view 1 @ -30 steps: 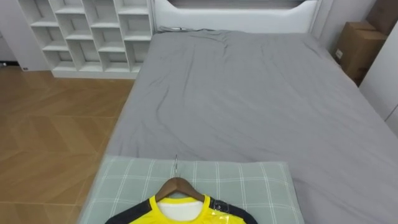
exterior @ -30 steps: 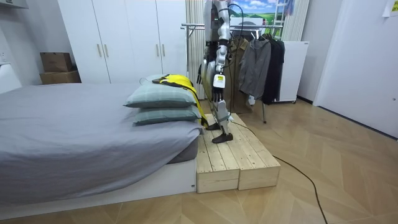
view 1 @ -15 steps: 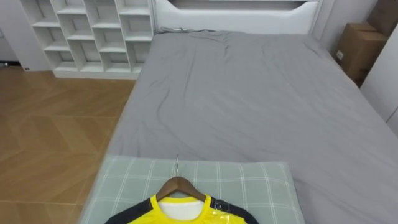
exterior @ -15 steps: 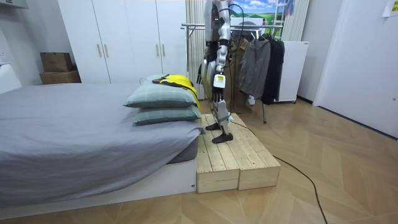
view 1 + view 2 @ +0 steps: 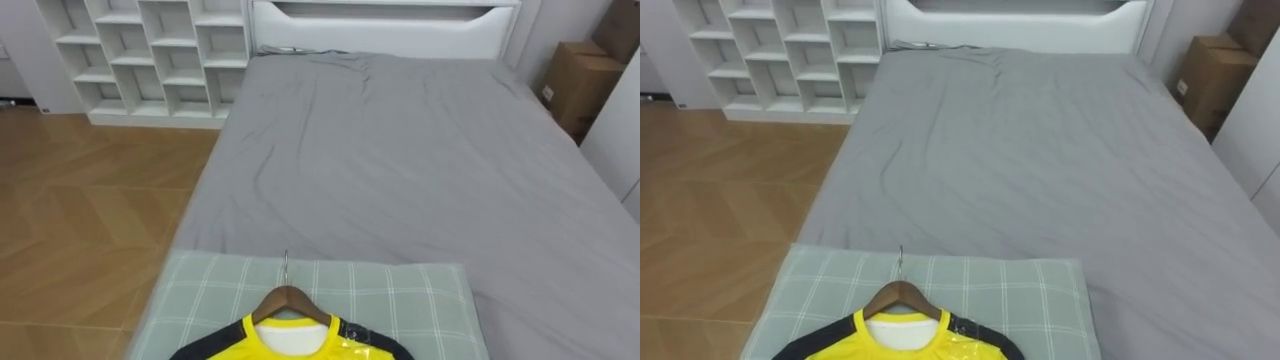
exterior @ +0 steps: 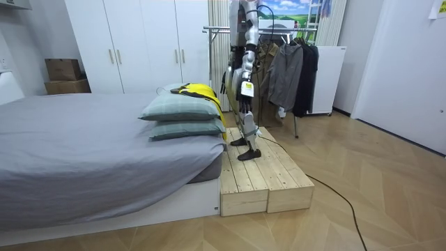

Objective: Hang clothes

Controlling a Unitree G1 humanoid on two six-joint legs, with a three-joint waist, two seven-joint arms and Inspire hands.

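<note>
Clothing at the near edge of both eye views: yellow shirt (image 5: 300, 346) with black shoulders, threaded on a wooden hanger (image 5: 289, 300), metal hook (image 5: 285, 264) pointing up the bed. Lying flat on a pale green checked pillow (image 5: 400, 300), collar and hanger shoulders in sight, lower part cut off by the frame edge. Beyond the pillow, grey bed (image 5: 400, 150) with a lightly creased sheet, white headboard (image 5: 380, 14) at the far end. White cubby shelf (image 5: 150, 50) to the left, across a strip of wood floor (image 5: 90, 200); cardboard box (image 5: 575, 80) to the right of the bed.

From the room view: robot upright on a low wooden platform (image 6: 254, 178) at the pillow end of the bed, facing the room view's left. Two pillows stacked there, lower pillow (image 6: 185, 130) under the checked one, shirt spread over the top, one yellow side hanging off the edge nearest the robot. Left hand (image 6: 245, 90) hanging beside the thigh, apart from shirt and hanger; fully open. Behind the robot, clothes rack (image 6: 216, 29) carrying dark garments (image 6: 289, 73); white wardrobe (image 6: 139, 42) along the back wall, on the room view's left of the rack; wood floor on the room view's right.
</note>
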